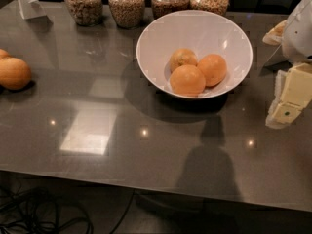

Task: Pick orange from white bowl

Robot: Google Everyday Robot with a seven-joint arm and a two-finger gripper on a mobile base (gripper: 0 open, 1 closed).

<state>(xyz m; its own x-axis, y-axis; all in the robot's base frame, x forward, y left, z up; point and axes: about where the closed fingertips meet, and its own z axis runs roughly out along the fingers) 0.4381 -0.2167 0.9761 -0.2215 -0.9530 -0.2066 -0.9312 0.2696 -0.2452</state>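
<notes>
Your tool [285, 110] hangs at the right edge of the frame, above the bench [146, 145] and well clear of the white bowl [161, 38], which sits in the upper centre. From this angle you cannot tell whether the tool is open or closed, so confirm that before you bring it in.

The orange [213, 68] you want lies in the bowl's right half, the deep-coloured one nearest your tool. It touches the larger orange [187, 80] in front and to its left, and the paler orange [182, 58] sits close behind that pair.

The tight packing is probably your main risk. If you come down off-centre, the tool may wedge against the larger orange or close on two fruits at once. The fruit is round and smooth, so a grip that lands too high would likely squeeze it out sideways. It could then roll around the bowl's sloped wall.

Watch the near rim too. A low sideways approach from the right could strike it and push or tip the bowl, which looks glossy and free to slide on the bench. Coming in from above seems safer.

The jars [126, 4] stand just behind the bowl along the top of the frame, so a shoved bowl could knock into them. The loose oranges [13, 72] at the left edge are far from your path.
</notes>
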